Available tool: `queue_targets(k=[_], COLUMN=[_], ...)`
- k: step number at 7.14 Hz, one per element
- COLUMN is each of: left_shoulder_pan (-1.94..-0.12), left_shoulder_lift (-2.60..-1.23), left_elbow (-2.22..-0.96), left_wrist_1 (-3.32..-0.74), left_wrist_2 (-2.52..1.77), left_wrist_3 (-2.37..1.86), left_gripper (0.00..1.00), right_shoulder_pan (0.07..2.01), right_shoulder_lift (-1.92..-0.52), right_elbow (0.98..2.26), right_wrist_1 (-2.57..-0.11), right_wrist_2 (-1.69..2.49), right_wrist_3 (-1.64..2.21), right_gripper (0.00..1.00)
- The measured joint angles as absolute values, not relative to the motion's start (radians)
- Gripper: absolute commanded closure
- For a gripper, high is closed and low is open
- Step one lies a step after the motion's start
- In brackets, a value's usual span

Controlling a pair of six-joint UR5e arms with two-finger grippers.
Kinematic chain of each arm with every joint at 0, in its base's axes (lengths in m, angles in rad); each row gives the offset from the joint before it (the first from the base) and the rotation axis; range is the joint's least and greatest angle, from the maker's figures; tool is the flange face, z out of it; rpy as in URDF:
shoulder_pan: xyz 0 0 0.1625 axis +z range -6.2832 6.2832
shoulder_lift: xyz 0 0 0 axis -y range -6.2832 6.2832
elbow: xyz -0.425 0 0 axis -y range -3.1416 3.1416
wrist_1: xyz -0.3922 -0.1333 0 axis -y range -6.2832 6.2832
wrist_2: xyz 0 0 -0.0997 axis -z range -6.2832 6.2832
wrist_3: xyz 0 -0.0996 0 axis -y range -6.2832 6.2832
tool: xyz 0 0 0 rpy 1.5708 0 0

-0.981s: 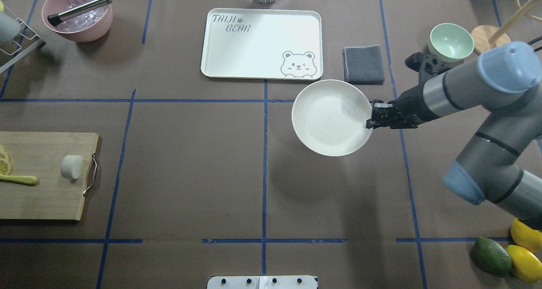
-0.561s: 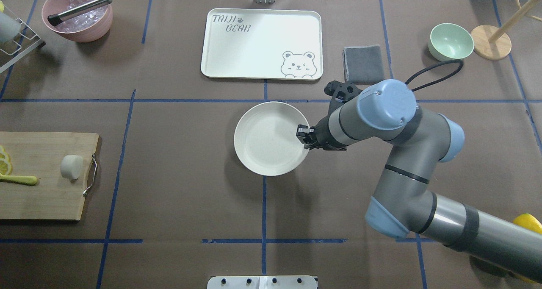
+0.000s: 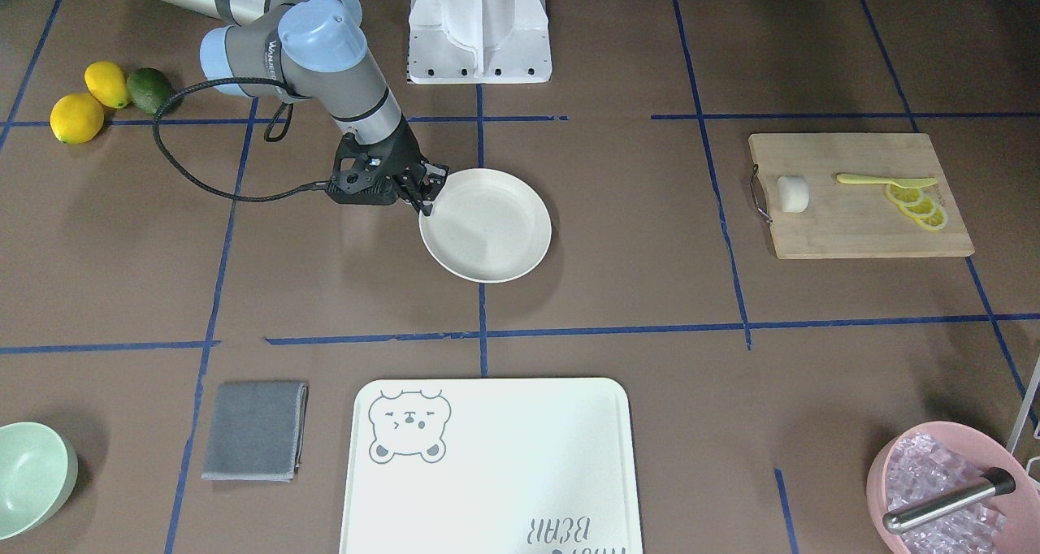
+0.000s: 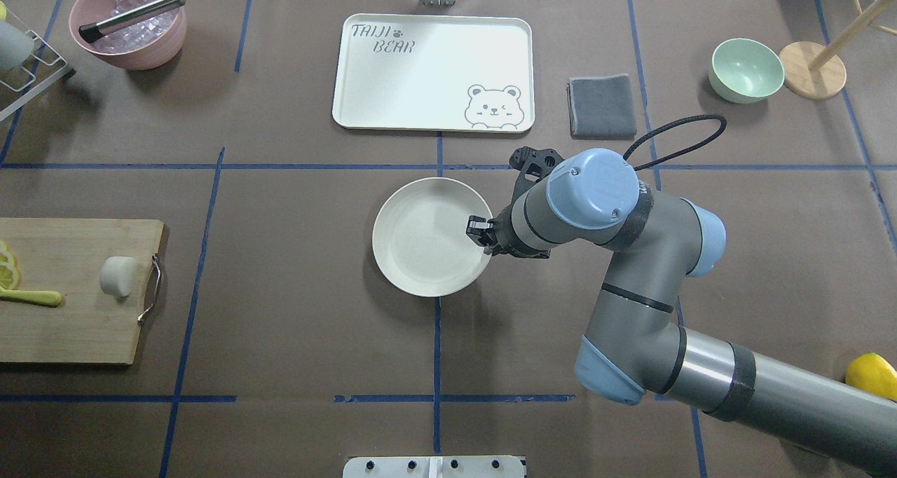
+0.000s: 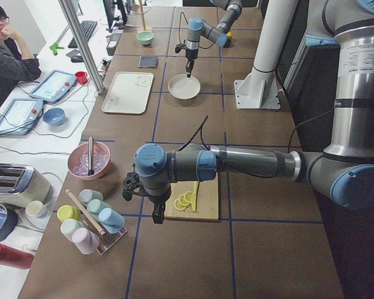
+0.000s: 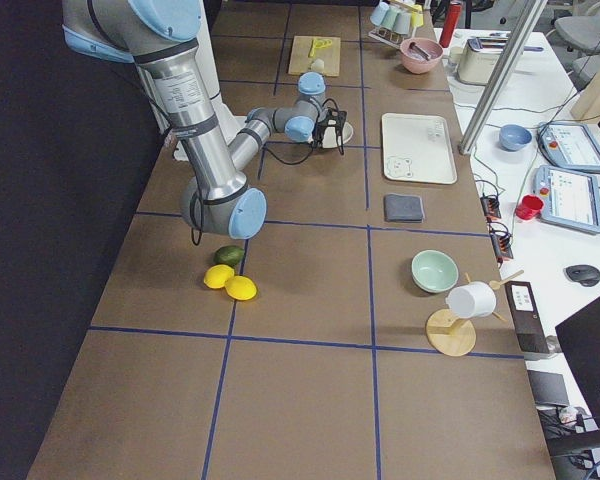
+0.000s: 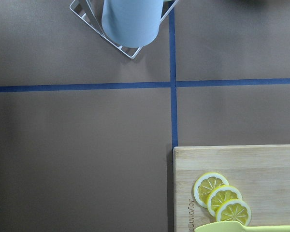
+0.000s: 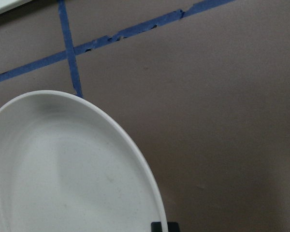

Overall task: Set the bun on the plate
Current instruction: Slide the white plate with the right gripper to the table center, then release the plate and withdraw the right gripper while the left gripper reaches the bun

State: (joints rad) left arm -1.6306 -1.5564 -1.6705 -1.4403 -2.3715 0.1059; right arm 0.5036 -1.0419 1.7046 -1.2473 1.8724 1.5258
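Currently, the bun (image 4: pixel 118 276) lies on a wooden cutting board (image 4: pixel 70 324) at the left edge of the overhead view, close to the board's metal handle and well apart from the plate (image 4: pixel 420 247). Lemon slices (image 4: pixel 7 268) and a yellow-green knife (image 4: pixel 31 296) share the board, further toward the frame's left edge.

The plate sits at the centre of the overhead view, over a blue tape line on the table (image 4: pixel 294 338). It holds nothing. It is held above the table.

The right gripper (image 4: pixel 478 231) meets the plate at its right-hand rim in the overhead view. Its jaws are pinching the rim, with one finger lying inside the rim.

The left gripper (image 5: pixel 157 215) appears only in the exterior left view, low in the frame, pointing down beside the near end of the cutting board. Whether its jaws are spread or pressed together cannot be told.

The bear-print tray (image 4: pixel 433 71) lies above the plate in the overhead view, with a folded grey cloth (image 4: pixel 601 106) to its right.
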Motion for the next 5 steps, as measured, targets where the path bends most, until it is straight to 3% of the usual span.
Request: queue_targets(k=[1,2,5], left_shoulder_pan=[-1.631,-1.631,-1.63], left_shoulder_lift=[-1.556,-1.556,-1.559], left_elbow=[-1.67,-1.67,-1.676], left_wrist_1=[-1.44,-1.44,-1.442], left_wrist_2=[-2.372,-2.372,-2.372], left_wrist_3=[0.106,0.106,0.105], left_gripper=[0.0,0.0,0.0], right_shoulder_pan=[0.501,0.5,0.505], right_shoulder_lift=[-1.042,-1.042,-1.041], right_elbow=[1.703,1.702,1.702], right_wrist_1=[-1.249,-1.25,-1.246], right_wrist_2=[1.872,1.873,1.87], right_wrist_3=[1.526,1.526,1.526], right_gripper=[0.35,0.0,0.0])
